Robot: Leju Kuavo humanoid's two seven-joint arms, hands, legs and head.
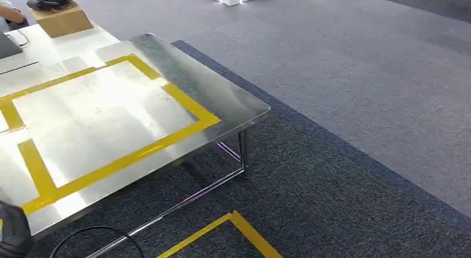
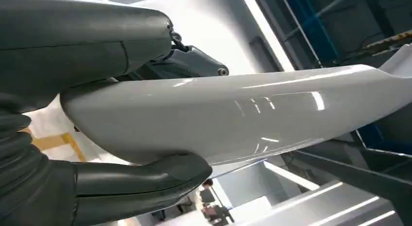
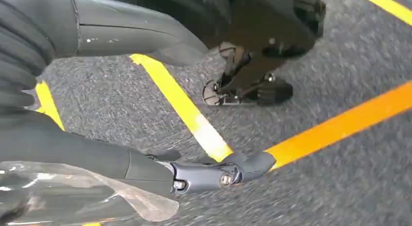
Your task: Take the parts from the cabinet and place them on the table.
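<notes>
One long, glossy white part (image 2: 233, 119) lies in our left hand (image 2: 111, 114): the thick thumb presses on one side of it and the darker fingers (image 2: 145, 180) curl around the other side, so the part is gripped firmly. Our right hand (image 3: 121, 104) hangs above the grey carpet (image 3: 340, 177) with yellow tape lines (image 3: 184, 107); its fingers are apart and hold nothing. In the head view, the steel table (image 1: 222, 91) with yellow tape rectangles (image 1: 189, 102) stands ahead on the left.

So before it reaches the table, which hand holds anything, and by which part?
Left hand grips the long white part at one end; right hand holds nothing visible.
</notes>
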